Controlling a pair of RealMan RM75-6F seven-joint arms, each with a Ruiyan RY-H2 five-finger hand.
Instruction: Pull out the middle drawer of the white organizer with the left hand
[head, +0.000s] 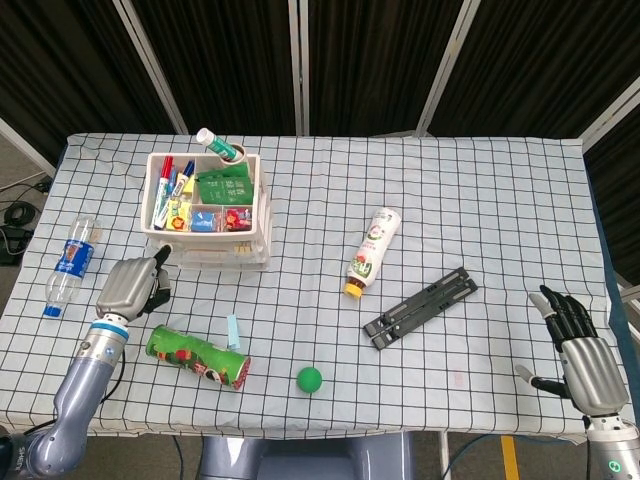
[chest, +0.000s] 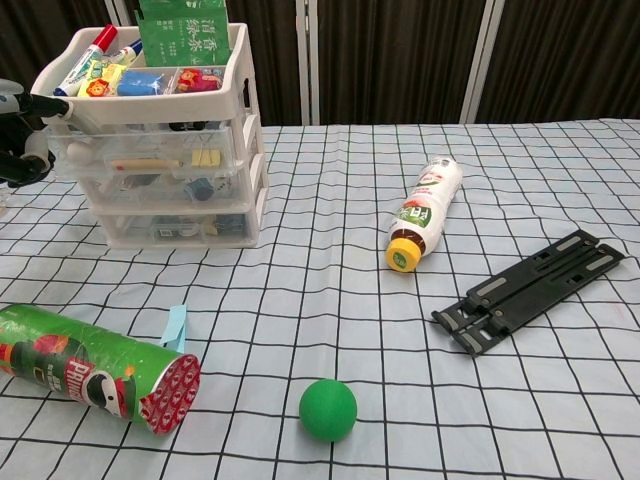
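Note:
The white organizer (head: 210, 212) stands at the back left, with an open top tray of markers and three clear drawers below. In the chest view its top drawer sticks out past the other two. My left hand (head: 130, 285) is at the organizer's front left corner, holding nothing. One finger (chest: 45, 104) reaches to the upper left corner of the organizer (chest: 160, 150); the other fingers curl below it. My right hand (head: 583, 355) hovers with spread fingers at the table's front right edge.
A green chips can (head: 197, 357) lies just in front of my left hand, with a pale blue clip (head: 233, 331) beside it. A water bottle (head: 68, 266) lies left. A green ball (head: 309, 378), a yellow-capped bottle (head: 373, 250) and a black folding stand (head: 420, 306) lie further right.

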